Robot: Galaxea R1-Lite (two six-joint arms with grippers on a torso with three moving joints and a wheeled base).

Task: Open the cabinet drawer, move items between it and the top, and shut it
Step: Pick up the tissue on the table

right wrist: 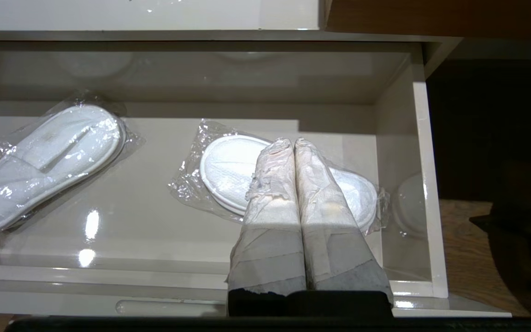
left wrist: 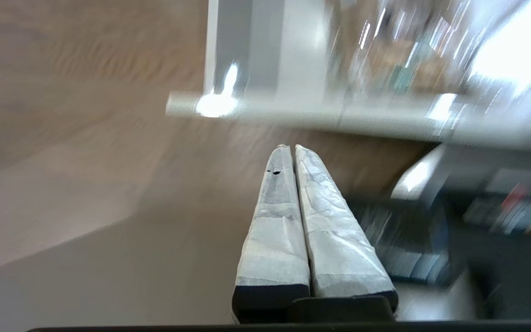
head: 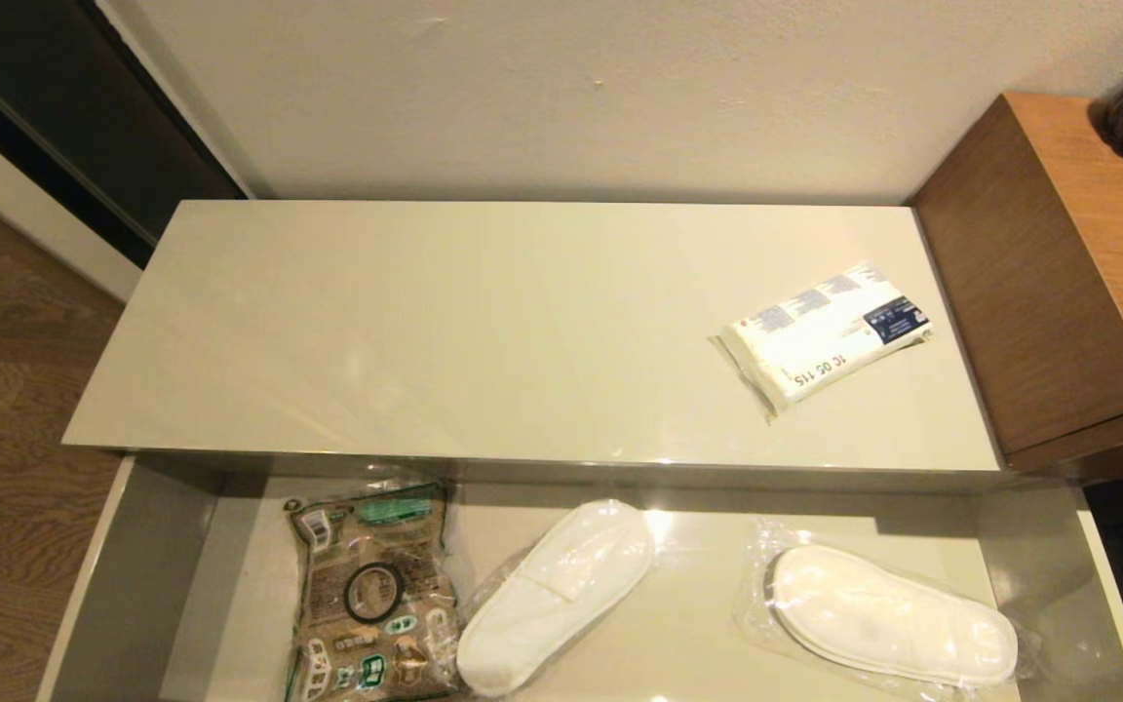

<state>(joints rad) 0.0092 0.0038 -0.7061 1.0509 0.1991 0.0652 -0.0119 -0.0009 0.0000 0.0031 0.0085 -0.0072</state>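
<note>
In the head view, nearest the camera, the cabinet drawer (head: 133, 585) stands pulled out beneath the top (head: 484, 331). Inside it lie a brown printed bag (head: 371, 595) with a small black tape roll (head: 372, 592) resting on it, a white slipper in clear plastic (head: 554, 595) just beside the bag, and a second wrapped slipper (head: 893, 616) toward the robot's right. On the top, near the brown wooden unit (head: 1059, 283), lies the white packet with blue print (head: 827, 331). Neither arm shows here.

In the left wrist view, nearest the camera, the left gripper (left wrist: 289, 146) has its taped fingers pressed together, holding nothing. It hangs over the wooden floor (left wrist: 85, 115), short of the drawer's front edge (left wrist: 339, 117), with the brown bag blurred beyond that edge.

In the right wrist view, the right gripper (right wrist: 288, 140) is likewise pressed together and empty, parked above the drawer's front. Just beyond its fingertips, inside the drawer, lies the second wrapped slipper (right wrist: 228, 170); the other slipper (right wrist: 44, 166) lies well apart toward the robot's left.
</note>
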